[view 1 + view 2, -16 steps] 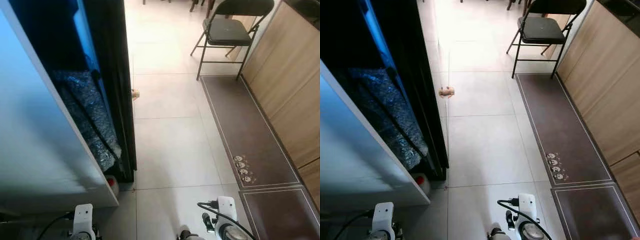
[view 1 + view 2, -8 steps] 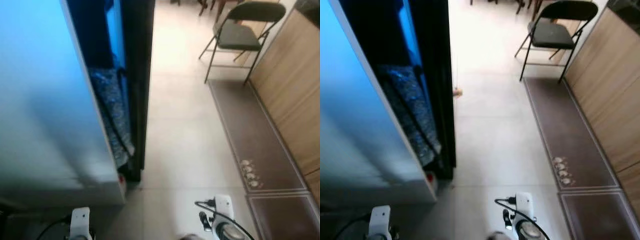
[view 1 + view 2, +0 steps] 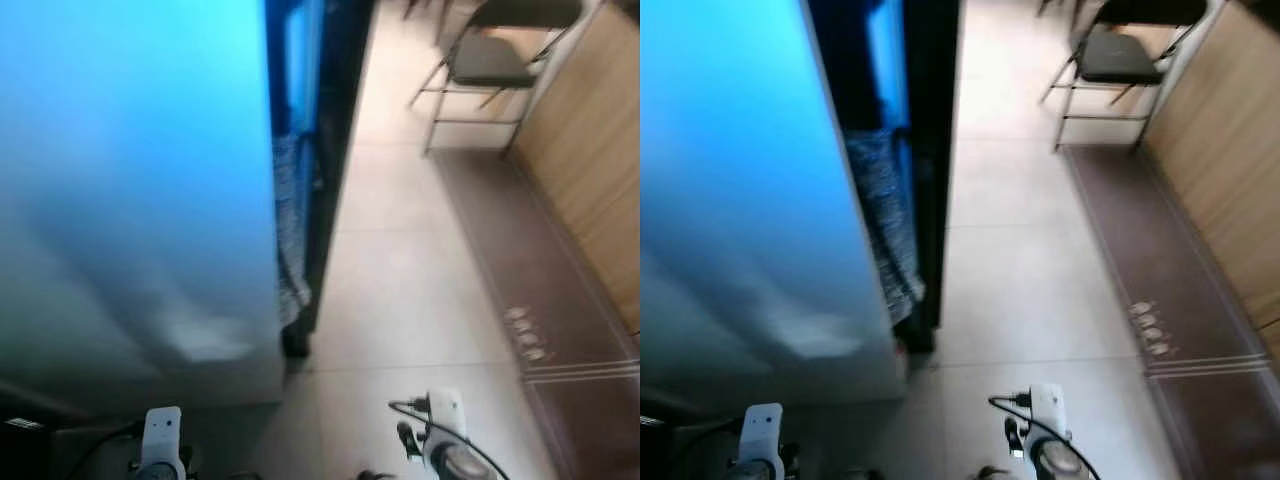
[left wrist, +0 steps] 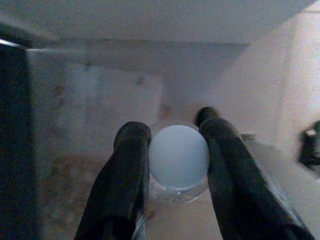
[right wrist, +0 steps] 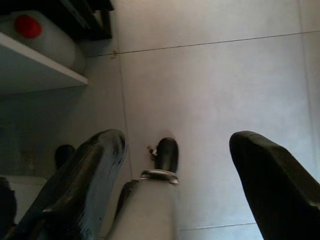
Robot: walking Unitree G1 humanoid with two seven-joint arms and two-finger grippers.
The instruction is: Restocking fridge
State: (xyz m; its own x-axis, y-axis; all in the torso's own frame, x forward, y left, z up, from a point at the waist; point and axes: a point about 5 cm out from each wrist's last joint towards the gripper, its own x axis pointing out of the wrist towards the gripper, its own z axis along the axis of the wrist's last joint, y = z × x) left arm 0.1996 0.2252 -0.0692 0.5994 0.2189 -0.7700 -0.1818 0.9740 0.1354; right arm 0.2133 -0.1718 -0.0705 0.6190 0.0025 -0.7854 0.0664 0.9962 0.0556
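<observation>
Where the left wrist view looks along the left claw (image 4: 172, 150), a clear bottle with a pale white cap (image 4: 178, 156) sits pinched between the two black fingers (image 4: 127, 170), the cap end toward the camera. Only the cap and a ring of clear shoulder can be seen; the bottle's body is hidden behind them, and its contents cannot be told. Behind it lie a blurred pale surface and a dark vertical edge, too soft to identify.

The head views are blurred. A large blue-lit panel covers the robot's left side and cuts off most of the space behind it, of which a dark slot with a mottled grey mass remains. Both arms hang low, only their white wrist housings showing at the bottom edge, left (image 3: 162, 432) and right (image 3: 445, 415).

The right claw (image 5: 175, 165) points down at the tiled floor (image 5: 210, 90), its fingers (image 5: 95, 165) spread wide and holding nothing. Between them shows the robot's own leg and dark foot (image 5: 166, 154). A white jug with a red cap (image 5: 27, 26) stands on the floor behind the panel's edge.

To the robot's right run a brown floor mat (image 3: 1140, 260) and wooden cabinet fronts (image 3: 1230, 150), with a black folding chair (image 3: 1120, 55) beyond, its top cut off.
</observation>
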